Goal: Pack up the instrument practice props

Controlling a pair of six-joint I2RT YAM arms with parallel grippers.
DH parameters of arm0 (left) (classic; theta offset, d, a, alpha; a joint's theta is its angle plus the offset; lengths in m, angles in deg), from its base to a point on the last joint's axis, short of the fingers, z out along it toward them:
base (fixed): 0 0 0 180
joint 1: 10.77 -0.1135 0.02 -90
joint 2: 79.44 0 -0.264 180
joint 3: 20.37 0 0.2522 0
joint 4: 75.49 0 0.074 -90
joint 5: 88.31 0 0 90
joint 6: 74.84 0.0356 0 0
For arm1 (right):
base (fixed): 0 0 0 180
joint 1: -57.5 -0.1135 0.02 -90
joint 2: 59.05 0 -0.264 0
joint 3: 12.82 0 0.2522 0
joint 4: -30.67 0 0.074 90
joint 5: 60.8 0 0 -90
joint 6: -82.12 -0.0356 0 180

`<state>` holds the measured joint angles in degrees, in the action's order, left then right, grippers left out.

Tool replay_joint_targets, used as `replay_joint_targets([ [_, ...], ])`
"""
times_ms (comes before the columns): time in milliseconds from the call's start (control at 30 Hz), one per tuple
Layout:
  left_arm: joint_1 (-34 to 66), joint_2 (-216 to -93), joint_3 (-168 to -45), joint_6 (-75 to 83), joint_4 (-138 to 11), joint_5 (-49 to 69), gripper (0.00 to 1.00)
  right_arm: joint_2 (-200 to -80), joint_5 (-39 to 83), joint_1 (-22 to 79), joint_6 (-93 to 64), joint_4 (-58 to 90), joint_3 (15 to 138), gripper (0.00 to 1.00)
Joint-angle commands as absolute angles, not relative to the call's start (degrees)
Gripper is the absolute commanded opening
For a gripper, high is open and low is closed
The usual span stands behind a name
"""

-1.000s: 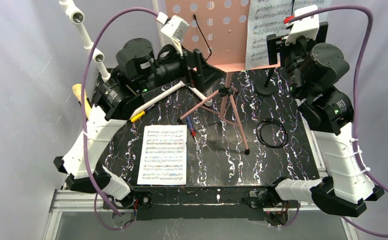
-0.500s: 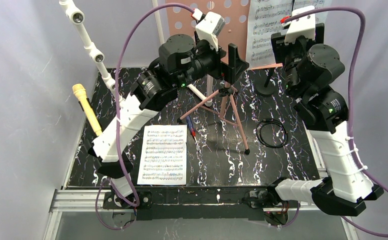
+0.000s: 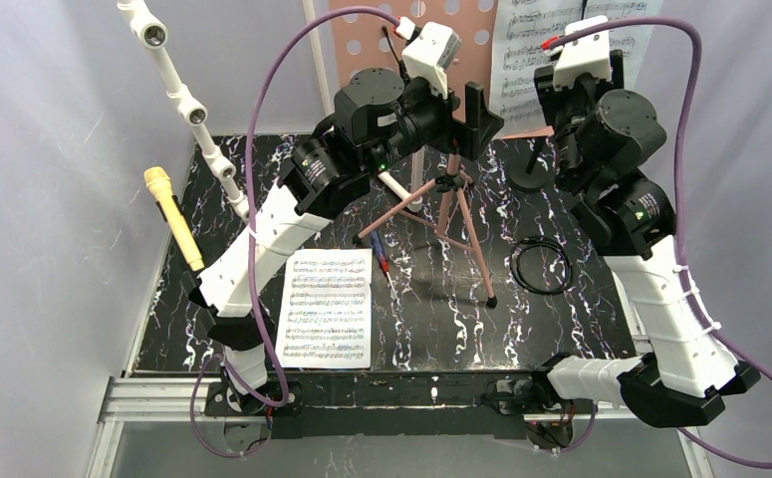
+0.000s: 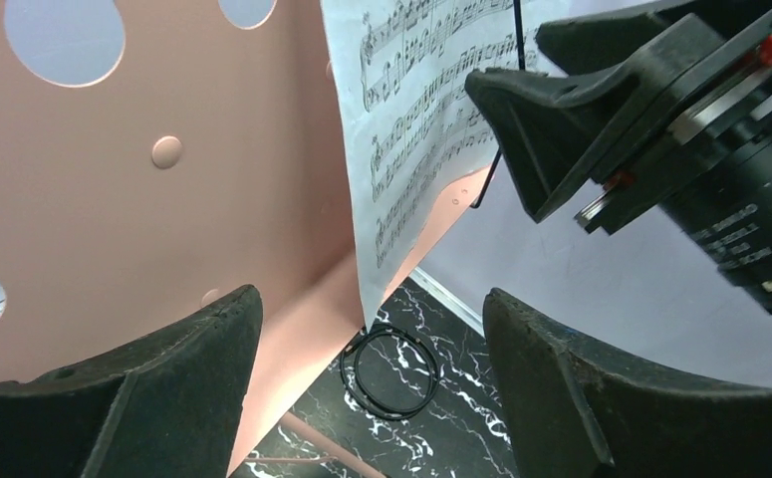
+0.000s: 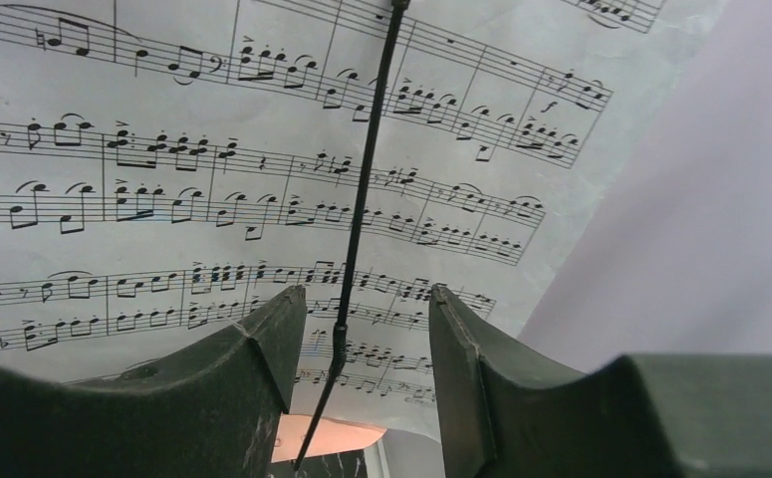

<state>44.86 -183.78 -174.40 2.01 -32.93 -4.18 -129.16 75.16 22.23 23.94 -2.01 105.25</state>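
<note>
Right wrist: right tool partly open astride thin black wire.

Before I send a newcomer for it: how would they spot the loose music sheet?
Find the black marbled table. Near its front edge, left of the copper tripod legs, is a white music sheet. Unlike the sheet propped on the pink board, it lies flat.

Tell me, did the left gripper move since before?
Yes. The left gripper swung right across the pink music board, toward the sheet-music page.
</note>
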Motion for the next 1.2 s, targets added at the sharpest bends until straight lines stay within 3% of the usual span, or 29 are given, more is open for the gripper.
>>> replay_joint_targets([
  [0, 44.81, -184.55, -176.15, 1.53, -36.57, -5.99, 0.78, -128.83, 75.37, 22.51, 24.21, 2.01, 104.59, 0.55],
  [567, 44.85, -189.09, -176.78, 0.05, -43.00, -5.80, 0.62, -128.40, 73.39, 22.84, 22.89, 1.72, 103.41, 0.31],
  [700, 44.85, -189.49, -176.79, 0.37, -44.01, -5.61, 0.54, -128.49, 73.00, 22.88, 22.56, 1.72, 103.33, 0.24],
  [1033, 44.91, -188.52, -174.98, 0.70, -45.97, -5.51, 0.05, -128.18, 73.50, 23.15, 22.10, 2.34, 102.44, 0.01],
  [1167, 44.89, -188.16, -174.37, 0.96, -46.37, -5.84, 0.00, -127.79, 73.66, 23.16, 21.83, 2.76, 101.95, 0.01],
])
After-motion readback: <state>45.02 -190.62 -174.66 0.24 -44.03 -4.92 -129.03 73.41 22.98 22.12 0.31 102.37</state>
